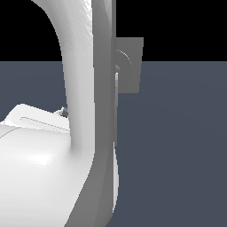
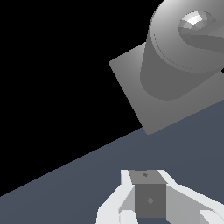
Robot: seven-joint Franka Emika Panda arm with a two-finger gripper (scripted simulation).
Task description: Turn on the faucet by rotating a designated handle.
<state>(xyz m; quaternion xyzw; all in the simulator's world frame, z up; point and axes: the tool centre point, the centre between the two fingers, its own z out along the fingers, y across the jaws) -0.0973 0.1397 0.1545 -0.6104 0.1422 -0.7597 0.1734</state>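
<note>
Faucet [image 1: 133, 66] sits in the upper middle of the exterior view, a matte grey squarish block with a raised round disc on its face, half hidden behind the glossy white robot arm [image 1: 84, 88] that fills the left of that frame. In the wrist view we see the same block [image 2: 175, 87] in the upper right, tilted, the disc standing proud with a bright highlight near its centre.

The handle [image 1: 116, 106] we can only partly make out: a thin pale strip running down from the disc along the arm's edge in the exterior view. In the wrist view a darker band [image 2: 210, 43] crosses the disc near the right edge and may be its hub end; we cannot tell.

Our hand [image 2: 150, 201] shows at the bottom of the wrist view, well apart from the faucet and gripping nothing; whether its fingers are apart or together we cannot tell.

We judge the handle rigid and smooth, turning stiffly about the hub, so it should not flex or break. Pushing or pinching near its far end, away from the hub, should give the most leverage, though a flat smooth bar may let us slip.
</note>
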